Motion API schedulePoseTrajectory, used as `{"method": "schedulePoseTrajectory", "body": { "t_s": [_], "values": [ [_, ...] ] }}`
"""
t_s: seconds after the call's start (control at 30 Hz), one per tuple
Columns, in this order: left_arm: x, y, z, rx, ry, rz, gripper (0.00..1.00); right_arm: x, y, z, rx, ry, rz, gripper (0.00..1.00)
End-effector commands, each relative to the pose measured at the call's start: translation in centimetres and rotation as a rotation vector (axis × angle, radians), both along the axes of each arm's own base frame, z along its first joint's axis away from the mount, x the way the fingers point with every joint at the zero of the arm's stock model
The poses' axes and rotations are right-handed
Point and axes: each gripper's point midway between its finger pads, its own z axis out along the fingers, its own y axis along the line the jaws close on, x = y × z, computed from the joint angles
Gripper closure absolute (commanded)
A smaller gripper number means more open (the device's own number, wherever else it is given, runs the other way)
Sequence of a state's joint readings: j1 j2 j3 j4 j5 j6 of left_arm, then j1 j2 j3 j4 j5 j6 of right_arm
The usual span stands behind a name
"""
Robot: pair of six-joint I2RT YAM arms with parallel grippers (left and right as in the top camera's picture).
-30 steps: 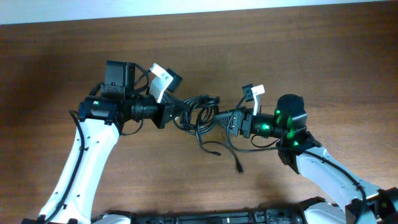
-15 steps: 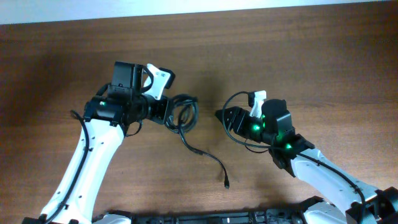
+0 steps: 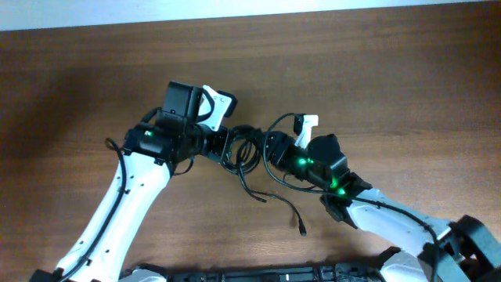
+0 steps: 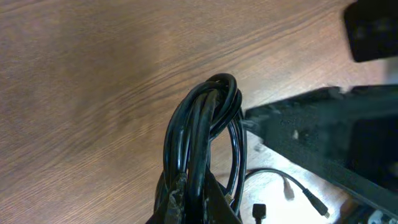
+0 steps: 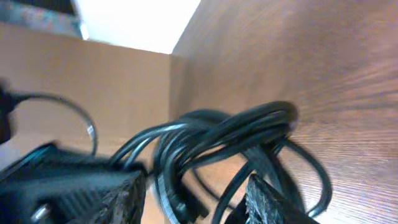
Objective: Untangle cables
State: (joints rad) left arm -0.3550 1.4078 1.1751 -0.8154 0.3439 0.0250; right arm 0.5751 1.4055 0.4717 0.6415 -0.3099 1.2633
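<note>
The cables [image 3: 244,149] are a knot of thin black loops hanging at mid-table between both arms. My left gripper [image 3: 223,146] is shut on the knot's left side; in the left wrist view the loops [image 4: 208,118] rise straight out of the left gripper [image 4: 196,200]. My right gripper [image 3: 270,150] is at the knot's right side. In the right wrist view the right gripper [image 5: 194,202] stands open, its fingers [image 5: 267,202] wide apart with several strands of the cables [image 5: 230,134] passing between them, unpinched. One loose cord end [image 3: 301,229] hangs down above the table.
The wooden table [image 3: 407,86] spreads around both arms, with a pale edge along the far side. Small plug ends [image 4: 317,204] hang in the air under the knot. The right arm's black body [image 4: 336,130] sits close beside the loops.
Both arms drew apart half a second ago, the knot staying with my left gripper. Now the right gripper has come back left to the knot, and the left arm has shifted right.
</note>
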Motion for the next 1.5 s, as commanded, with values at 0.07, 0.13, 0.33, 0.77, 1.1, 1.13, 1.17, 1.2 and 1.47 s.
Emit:
{"method": "schedulePoseTrajectory", "body": {
  "t_s": [0.07, 0.13, 0.33, 0.77, 1.1, 1.13, 1.17, 1.2, 1.47],
  "values": [
    [-1.3, -2.2, 0.9, -0.048, 0.008, -0.044, 1.00, 1.5, 0.1, -0.8, 0.030, 0.015, -0.066, 0.51],
    [-1.8, -2.9, 0.9, -0.048, 0.009, -0.068, 1.00, 1.5, 0.1, -0.7, 0.034, 0.009, -0.067, 0.55],
    [-2.2, -4.1, 1.2, -0.074, 0.019, -0.066, 1.00, 1.5, 0.1, -1.0, 0.048, 0.041, -0.073, 0.63],
    [-2.5, -3.8, 1.1, -0.091, 0.047, -0.062, 1.00, 2.4, -1.9, -0.1, -0.014, -0.097, 0.026, 0.96],
    [0.1, 5.1, -1.3, 0.193, 0.060, 0.353, 1.00, 2.5, -13.8, 11.9, 0.123, -0.631, 0.161, 0.96],
    [-0.3, 6.5, -1.7, 0.249, 0.077, 0.424, 1.00, 3.1, -15.2, 11.5, 0.114, -0.608, 0.125, 0.96],
    [-0.5, 7.3, -1.9, 0.281, 0.084, 0.466, 1.00, 3.5, -16.2, 11.1, 0.109, -0.580, 0.100, 0.96],
    [-0.7, 8.0, -2.0, 0.310, 0.088, 0.500, 1.00, 3.7, -16.9, 10.7, 0.108, -0.556, 0.084, 0.96],
    [-1.7, 12.9, -1.8, 0.431, 0.085, 0.877, 1.00, 5.1, -18.6, 5.4, 0.021, -0.401, 0.028, 0.96]
  ]
}}
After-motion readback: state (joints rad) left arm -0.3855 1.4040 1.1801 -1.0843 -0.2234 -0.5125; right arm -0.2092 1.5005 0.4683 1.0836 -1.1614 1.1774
